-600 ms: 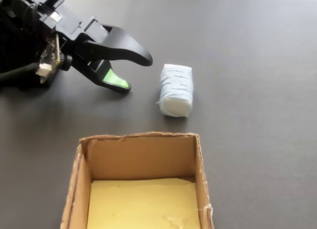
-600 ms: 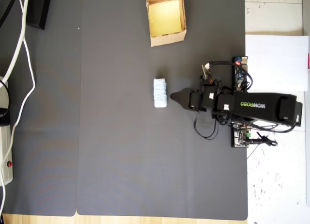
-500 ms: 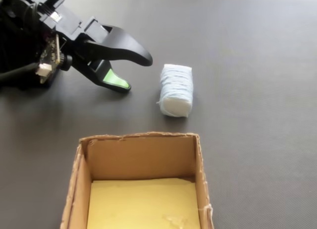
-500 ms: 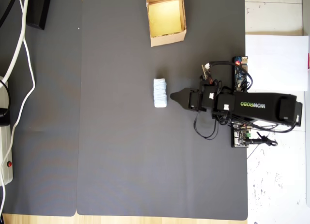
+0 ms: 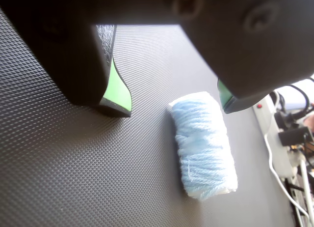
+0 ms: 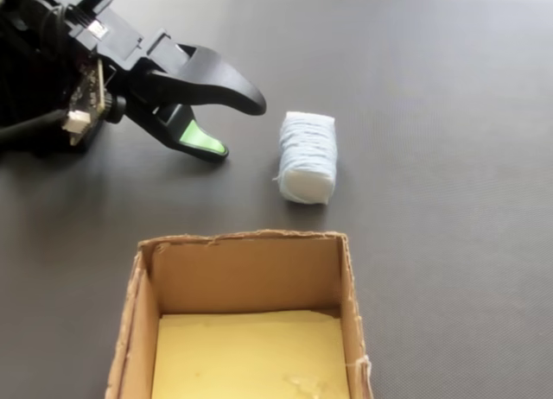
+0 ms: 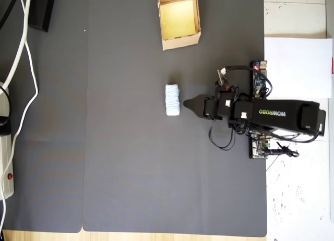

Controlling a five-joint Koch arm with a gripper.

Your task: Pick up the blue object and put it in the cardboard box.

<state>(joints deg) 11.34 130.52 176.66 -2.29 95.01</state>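
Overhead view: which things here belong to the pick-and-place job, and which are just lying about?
Job: blue object, cardboard box, gripper open beside the object, not touching it.

Lying about: white cables, power strip, white paper sheet, black item at the top left.

A grey mat [image 7: 130,163] covers the table; white cables [image 7: 23,53] and white paper [image 7: 297,63] lie beside it

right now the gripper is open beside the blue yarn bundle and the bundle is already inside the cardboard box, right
Not quite. The gripper is open beside the blue bundle, but the bundle lies on the grey mat, outside the cardboard box. The fixed view shows it.
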